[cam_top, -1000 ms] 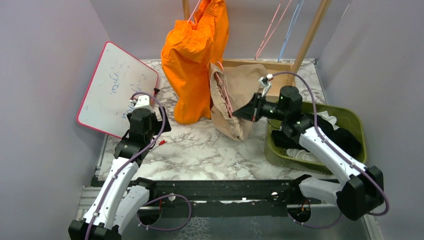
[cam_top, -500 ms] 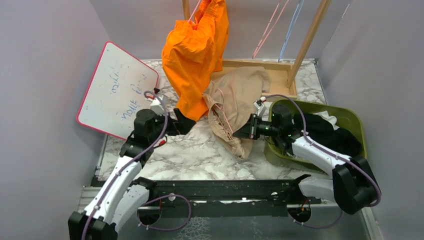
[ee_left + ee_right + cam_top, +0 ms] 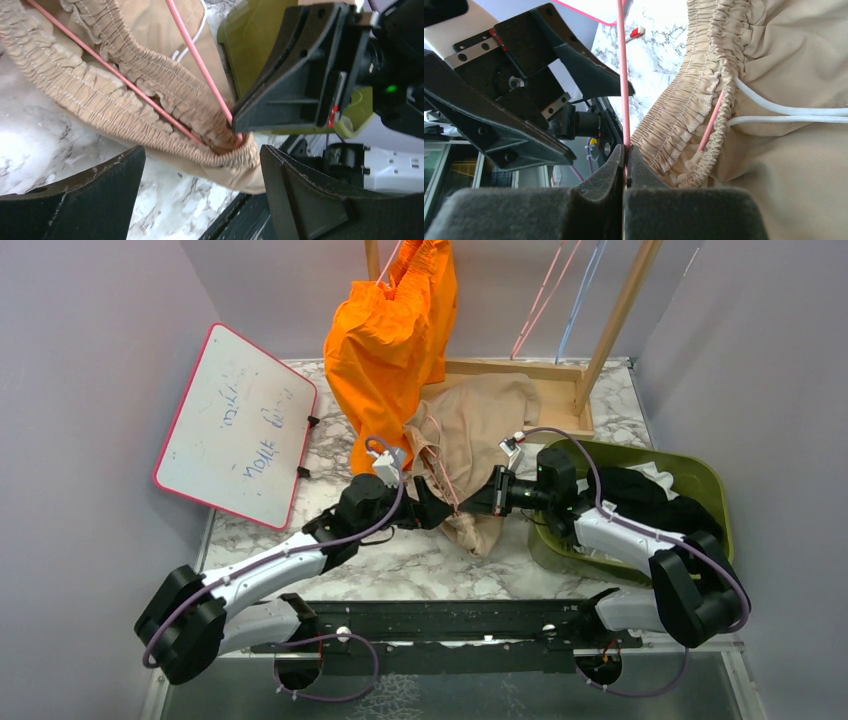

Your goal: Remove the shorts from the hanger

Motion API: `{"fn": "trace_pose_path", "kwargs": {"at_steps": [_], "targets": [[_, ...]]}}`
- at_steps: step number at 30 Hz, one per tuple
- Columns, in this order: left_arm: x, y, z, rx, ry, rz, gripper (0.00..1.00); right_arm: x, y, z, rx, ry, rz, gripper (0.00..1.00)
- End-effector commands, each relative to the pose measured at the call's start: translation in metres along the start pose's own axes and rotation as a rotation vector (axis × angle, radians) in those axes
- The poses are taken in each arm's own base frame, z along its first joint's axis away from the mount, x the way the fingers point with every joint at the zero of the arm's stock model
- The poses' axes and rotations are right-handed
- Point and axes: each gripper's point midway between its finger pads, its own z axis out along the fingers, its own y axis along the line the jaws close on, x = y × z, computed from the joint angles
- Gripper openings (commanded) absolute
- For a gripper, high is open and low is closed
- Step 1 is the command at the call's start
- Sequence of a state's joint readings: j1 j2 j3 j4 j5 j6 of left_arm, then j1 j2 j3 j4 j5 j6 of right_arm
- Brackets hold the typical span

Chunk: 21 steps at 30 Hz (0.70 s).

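Observation:
The tan shorts (image 3: 480, 425) lie crumpled on the marble table, their gathered waist held up and still threaded on a pink wire hanger (image 3: 447, 472). My right gripper (image 3: 472, 503) is shut on the hanger wire (image 3: 622, 75) just beside the waistband (image 3: 684, 130). My left gripper (image 3: 432, 506) is open, its jaws on either side of the waistband's lower end (image 3: 202, 150), facing the right gripper (image 3: 280, 95). The orange shorts (image 3: 385, 350) hang from the rack behind. The black shorts (image 3: 680, 510) and white shorts (image 3: 655, 475) lie in the green bin (image 3: 712, 478).
A pink-framed whiteboard (image 3: 235, 425) leans at the left wall. The wooden rack base (image 3: 560, 370) and its slanted post (image 3: 620, 310) stand at the back, with pink and blue hangers above. The green bin sits under my right arm.
My left arm has swung right from the whiteboard to the tan waistband. My right gripper has pulled the hanger and tan shorts down and nearer; their waist is still held up above the table.

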<state>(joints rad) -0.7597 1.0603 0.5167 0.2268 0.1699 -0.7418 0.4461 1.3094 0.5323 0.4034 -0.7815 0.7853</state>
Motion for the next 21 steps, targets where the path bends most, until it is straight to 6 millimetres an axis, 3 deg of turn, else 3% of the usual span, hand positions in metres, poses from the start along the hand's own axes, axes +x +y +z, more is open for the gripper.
{"fn": "trace_pose_path", "kwargs": {"at_steps": [1, 6, 12, 21], "targets": [[-0.036, -0.013, 0.027, -0.035, -0.159, -0.070, 0.86, 0.008, -0.001, 0.004, -0.022, 0.036, 0.009, 0.01], [-0.038, -0.003, 0.045, -0.107, -0.204, -0.162, 0.76, 0.010, -0.001, 0.003, -0.023, 0.039, 0.007, 0.01], [-0.049, 0.008, 0.043, -0.151, -0.299, -0.252, 0.59, 0.010, 0.001, 0.001, -0.021, 0.035, -0.002, 0.01], [-0.035, -0.007, 0.057, -0.058, -0.215, -0.263, 0.49, 0.007, 0.008, 0.000, -0.042, 0.033, -0.011, 0.01]]}}
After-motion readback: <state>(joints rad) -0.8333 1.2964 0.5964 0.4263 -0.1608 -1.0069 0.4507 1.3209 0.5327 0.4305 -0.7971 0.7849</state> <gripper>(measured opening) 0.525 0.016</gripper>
